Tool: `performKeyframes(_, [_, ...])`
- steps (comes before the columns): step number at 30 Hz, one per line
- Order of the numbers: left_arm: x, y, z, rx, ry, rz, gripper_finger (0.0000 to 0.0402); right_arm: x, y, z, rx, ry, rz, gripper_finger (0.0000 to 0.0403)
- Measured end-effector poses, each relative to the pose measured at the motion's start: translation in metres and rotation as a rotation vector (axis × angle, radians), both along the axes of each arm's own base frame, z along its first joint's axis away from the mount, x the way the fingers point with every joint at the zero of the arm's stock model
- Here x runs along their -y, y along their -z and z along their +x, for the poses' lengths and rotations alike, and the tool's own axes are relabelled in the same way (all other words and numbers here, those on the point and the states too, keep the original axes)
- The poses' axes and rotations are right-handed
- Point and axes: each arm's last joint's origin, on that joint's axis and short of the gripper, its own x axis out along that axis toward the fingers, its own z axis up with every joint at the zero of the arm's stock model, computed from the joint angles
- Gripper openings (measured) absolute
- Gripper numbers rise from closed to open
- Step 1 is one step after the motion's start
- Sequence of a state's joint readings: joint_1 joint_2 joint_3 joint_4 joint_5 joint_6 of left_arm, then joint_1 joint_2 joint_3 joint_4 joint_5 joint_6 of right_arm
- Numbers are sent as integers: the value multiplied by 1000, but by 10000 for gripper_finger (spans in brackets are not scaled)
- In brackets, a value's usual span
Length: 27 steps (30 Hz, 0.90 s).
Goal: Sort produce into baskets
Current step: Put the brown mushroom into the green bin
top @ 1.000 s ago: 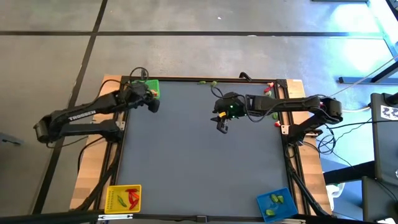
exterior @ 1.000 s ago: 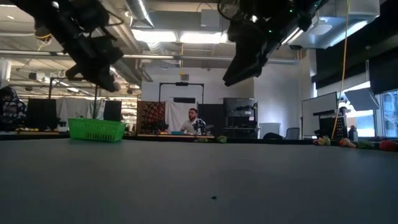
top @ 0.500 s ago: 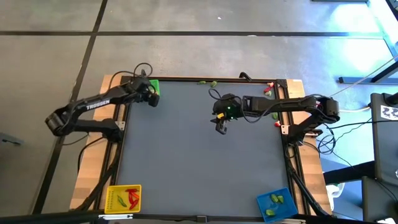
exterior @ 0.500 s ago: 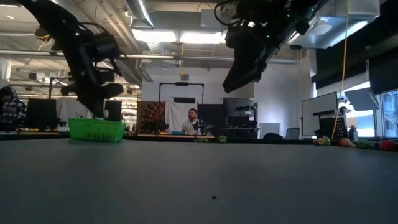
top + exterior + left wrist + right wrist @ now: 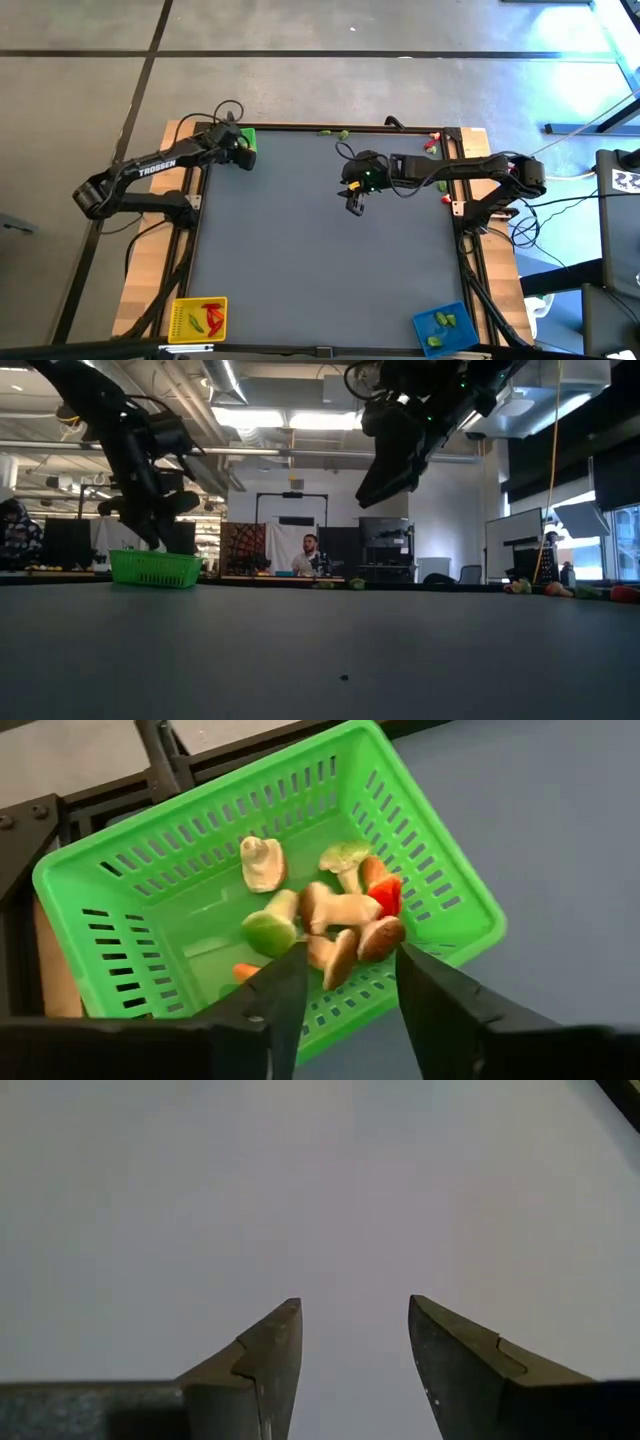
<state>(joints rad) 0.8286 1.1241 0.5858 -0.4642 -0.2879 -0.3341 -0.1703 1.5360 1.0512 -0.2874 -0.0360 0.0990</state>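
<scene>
Left wrist view: the left gripper (image 5: 345, 982) hangs with fingers parted and empty above the green basket (image 5: 440, 870) at the table's far left corner, mushroom-like produce (image 5: 335, 915) heaped inside. Withdrawing well probably means lifting straight up, clear of the rim. Since a second ago it has dropped lower over the basket, while the right gripper (image 5: 355, 203), parted and empty, barely shifts mid-table.

"trossen", faintly legible, on the left arm (image 5: 150, 170)

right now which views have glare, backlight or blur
High view: blue-white glare at its top right corner. Low view: bright ceiling lights leave both arms as dark shapes, and the near table is soft. Left wrist view: green basket evenly lit and crisp. Right wrist view: plain, pale.
</scene>
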Motion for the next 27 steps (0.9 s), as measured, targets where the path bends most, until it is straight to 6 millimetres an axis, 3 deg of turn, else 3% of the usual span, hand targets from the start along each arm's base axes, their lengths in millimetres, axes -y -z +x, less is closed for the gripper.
performKeyframes(4, [3,-10,1,39,45,5,167,0,0,0,0,3,-3,183])
performKeyframes(10, [13,-31,16,167,225,12,163,1,-5,-3,-21,33,-31,183])
performKeyframes(15, [24,-37,31,247,312,40,158,7,-16,-15,-192,100,-114,183])
performKeyframes(22, [36,-40,47,322,366,49,159,38,-22,-42,-435,248,-133,183])
performKeyframes(27, [43,-42,54,345,411,57,155,72,-19,-66,-544,373,-83,183])
